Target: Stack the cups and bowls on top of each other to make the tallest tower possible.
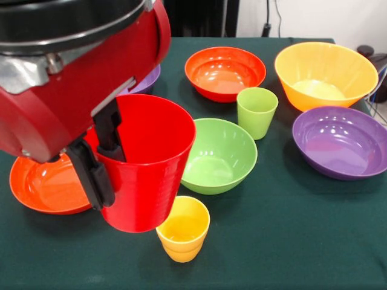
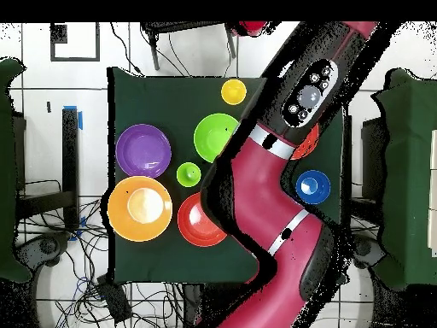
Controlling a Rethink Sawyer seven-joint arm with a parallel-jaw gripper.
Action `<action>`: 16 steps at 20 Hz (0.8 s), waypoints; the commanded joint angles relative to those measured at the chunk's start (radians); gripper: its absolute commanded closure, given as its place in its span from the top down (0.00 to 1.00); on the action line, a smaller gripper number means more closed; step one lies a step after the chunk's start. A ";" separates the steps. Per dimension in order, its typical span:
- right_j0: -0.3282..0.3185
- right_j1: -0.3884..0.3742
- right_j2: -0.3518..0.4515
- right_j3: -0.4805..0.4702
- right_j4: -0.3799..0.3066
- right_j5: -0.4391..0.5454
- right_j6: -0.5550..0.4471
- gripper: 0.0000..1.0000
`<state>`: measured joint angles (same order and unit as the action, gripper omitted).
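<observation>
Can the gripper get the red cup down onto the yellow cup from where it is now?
Probably yes. The gripper holds the red cup high above and well to the side of the yellow cup, whose open mouth has nothing over it.

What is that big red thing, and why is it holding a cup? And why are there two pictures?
The big red thing is a robot arm. Its black gripper pinches the rim of a red cup and holds it in the air, well away from a yellow cup standing on the green table. One picture looks across the table; the other looks straight down from above. Around lie a green bowl, a green cup, red-orange bowls, an orange bowl, purple bowls and, seen from above, a small blue bowl.
</observation>
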<state>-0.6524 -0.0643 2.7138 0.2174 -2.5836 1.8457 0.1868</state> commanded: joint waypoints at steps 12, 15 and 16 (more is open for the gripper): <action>0.005 0.009 -0.092 -0.152 -0.030 0.019 0.011 0.00; 0.005 0.010 -0.097 -0.150 -0.024 0.021 0.017 0.00; 0.006 0.011 -0.098 -0.150 -0.025 0.023 0.019 0.00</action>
<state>-0.6524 -0.0640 2.7138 0.2174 -2.5785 1.8457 0.1868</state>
